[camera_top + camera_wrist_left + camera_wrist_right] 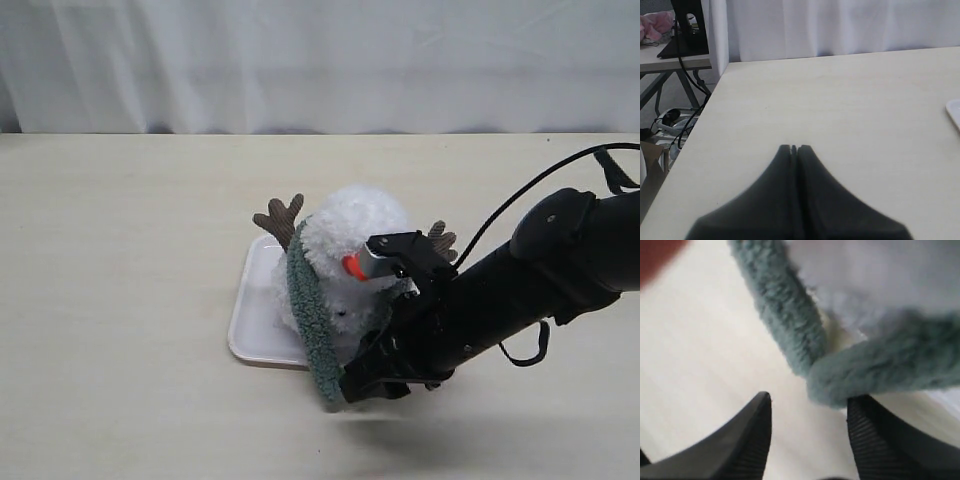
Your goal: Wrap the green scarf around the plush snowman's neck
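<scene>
The plush snowman (362, 228) lies on a white tray (252, 318), orange nose (352, 266) facing forward. The green scarf (305, 300) runs across its neck and down over the tray's front edge onto the table. My right gripper (352, 386) sits low at the scarf's lower end. In the right wrist view it (810, 399) is open with only bare table between the fingers. Two scarf stretches (782, 315) cross just beyond the fingertips, under white fluff (880, 275). One end (875, 372) touches one fingertip (860, 407). My left gripper (794, 148) is shut and empty over bare table.
Brown twig arms (280, 218) stick out on both sides of the snowman. A white curtain (320, 60) hangs behind the table's far edge. The left wrist view shows the table's side edge, a side desk (675, 55) with cables beyond, and the tray rim (954, 112).
</scene>
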Controlling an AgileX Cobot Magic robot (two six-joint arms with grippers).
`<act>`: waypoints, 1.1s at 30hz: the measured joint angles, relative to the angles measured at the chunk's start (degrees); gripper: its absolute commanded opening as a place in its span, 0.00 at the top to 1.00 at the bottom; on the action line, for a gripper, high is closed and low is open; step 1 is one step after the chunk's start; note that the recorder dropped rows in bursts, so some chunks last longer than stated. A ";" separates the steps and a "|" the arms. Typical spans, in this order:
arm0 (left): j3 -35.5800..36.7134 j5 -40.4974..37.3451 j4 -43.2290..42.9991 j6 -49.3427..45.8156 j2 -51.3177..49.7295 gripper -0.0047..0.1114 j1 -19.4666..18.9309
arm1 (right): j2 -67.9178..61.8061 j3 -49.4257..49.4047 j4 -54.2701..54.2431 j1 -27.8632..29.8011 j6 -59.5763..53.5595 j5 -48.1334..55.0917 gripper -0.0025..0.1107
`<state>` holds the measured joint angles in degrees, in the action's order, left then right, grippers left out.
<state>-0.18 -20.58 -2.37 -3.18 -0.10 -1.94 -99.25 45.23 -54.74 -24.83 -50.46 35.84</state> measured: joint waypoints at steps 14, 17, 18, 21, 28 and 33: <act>0.00 0.00 0.00 0.00 0.00 0.96 0.00 | 0.00 0.00 -3.21 0.00 -1.77 11.43 0.57; 0.00 0.00 0.00 0.00 0.00 0.96 0.00 | 0.00 0.00 -4.44 -1.37 -2.91 8.29 0.57; 0.00 0.00 0.00 0.00 0.00 0.96 0.00 | 0.00 0.00 -4.44 -2.40 -3.09 6.45 0.57; 0.00 0.00 0.00 0.00 0.00 0.96 0.00 | 0.00 0.00 -4.31 -6.49 -3.29 -1.37 0.57; 0.00 0.00 0.00 0.00 0.00 0.96 0.00 | 0.00 0.00 -2.20 -12.62 -0.58 -18.33 0.57; 0.00 0.00 0.00 0.00 0.00 0.96 0.00 | 0.00 0.00 -1.73 -13.13 0.08 -20.90 0.57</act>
<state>-0.18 -20.58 -2.37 -3.18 -0.10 -1.94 -99.25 45.23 -56.47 -37.96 -50.37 14.94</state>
